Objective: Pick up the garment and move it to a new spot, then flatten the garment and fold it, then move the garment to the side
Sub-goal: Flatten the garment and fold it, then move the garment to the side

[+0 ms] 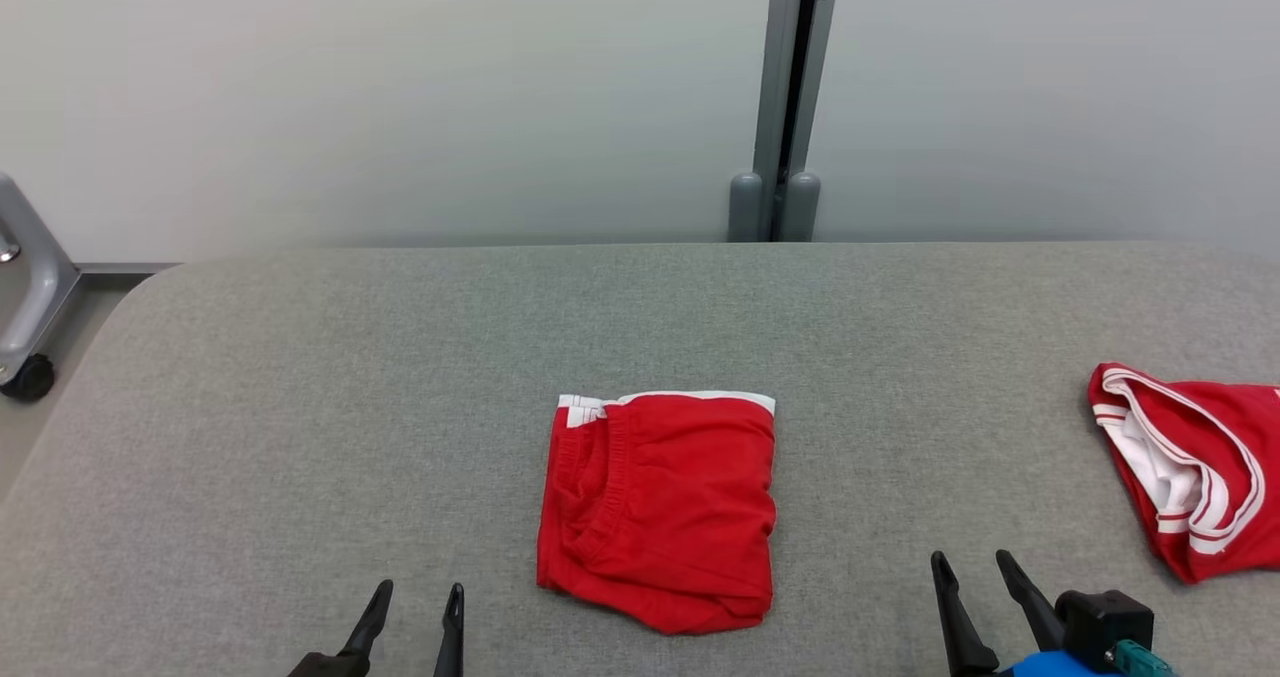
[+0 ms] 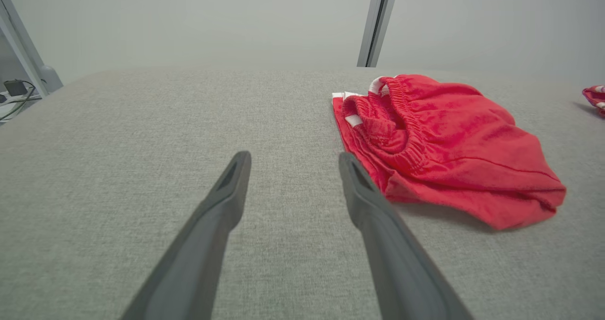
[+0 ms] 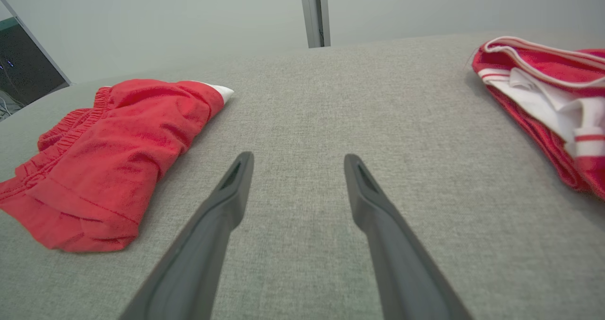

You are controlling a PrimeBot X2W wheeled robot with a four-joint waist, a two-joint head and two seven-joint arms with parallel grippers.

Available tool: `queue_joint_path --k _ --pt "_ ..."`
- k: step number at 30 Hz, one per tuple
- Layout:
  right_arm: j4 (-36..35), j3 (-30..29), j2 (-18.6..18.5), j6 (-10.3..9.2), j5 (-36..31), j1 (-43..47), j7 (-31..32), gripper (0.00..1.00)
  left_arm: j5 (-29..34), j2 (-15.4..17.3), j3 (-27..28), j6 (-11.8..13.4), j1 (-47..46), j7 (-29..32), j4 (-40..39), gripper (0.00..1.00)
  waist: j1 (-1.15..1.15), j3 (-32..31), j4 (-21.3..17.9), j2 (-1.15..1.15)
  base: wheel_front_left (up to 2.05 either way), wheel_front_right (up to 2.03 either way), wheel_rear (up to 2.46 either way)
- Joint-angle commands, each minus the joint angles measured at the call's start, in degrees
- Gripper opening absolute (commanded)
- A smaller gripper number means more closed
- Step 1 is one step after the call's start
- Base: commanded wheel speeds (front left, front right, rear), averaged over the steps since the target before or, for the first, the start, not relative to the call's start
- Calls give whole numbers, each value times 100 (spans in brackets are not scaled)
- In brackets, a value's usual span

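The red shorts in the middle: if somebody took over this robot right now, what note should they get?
Red shorts: folded, lying in the middle of the grey table.
Left gripper: open, empty, to the shorts' left, not touching them.
Right gripper: open, empty, between the shorts and a bunched red-and-white garment at the table's right edge.
Done: the folding, by the look of it.
Left: moving the shorts to the side.

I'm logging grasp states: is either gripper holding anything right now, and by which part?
Nothing is held. The left gripper and right gripper both stand open and empty, each clear of the folded red shorts.
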Motion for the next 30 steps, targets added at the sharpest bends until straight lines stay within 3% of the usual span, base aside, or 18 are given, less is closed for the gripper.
queue_joint_path --k 1,10,18,28,29,30 --pt "-35 2 -9 0 -18 64 -1 100 55 -28 29 16 15 -24 -24 100 0 -16 -22 0 0 0 0" --pt "-113 108 -8 0 44 -39 -1 100 112 -87 -49 0 -217 -24 64 100 0 73 66 0 0 0 0" --pt "266 632 -11 0 503 -957 -1 100 -138 -12 -330 -6 -402 -24 175 100 0 502 627 0 0 0 0" --pt "1993 808 -14 0 389 -1937 0 100 -462 217 -583 -7 -588 -24 295 100 0 834 1374 0 0 0 0" --pt "2204 857 -16 0 408 -1982 0 98 -482 225 -590 -7 -602 -24 292 100 0 847 1404 0 0 0 0" --pt "2363 882 -17 0 422 -2032 8 64 -497 231 -603 -7 -616 -24 287 100 0 863 1425 0 0 0 0"
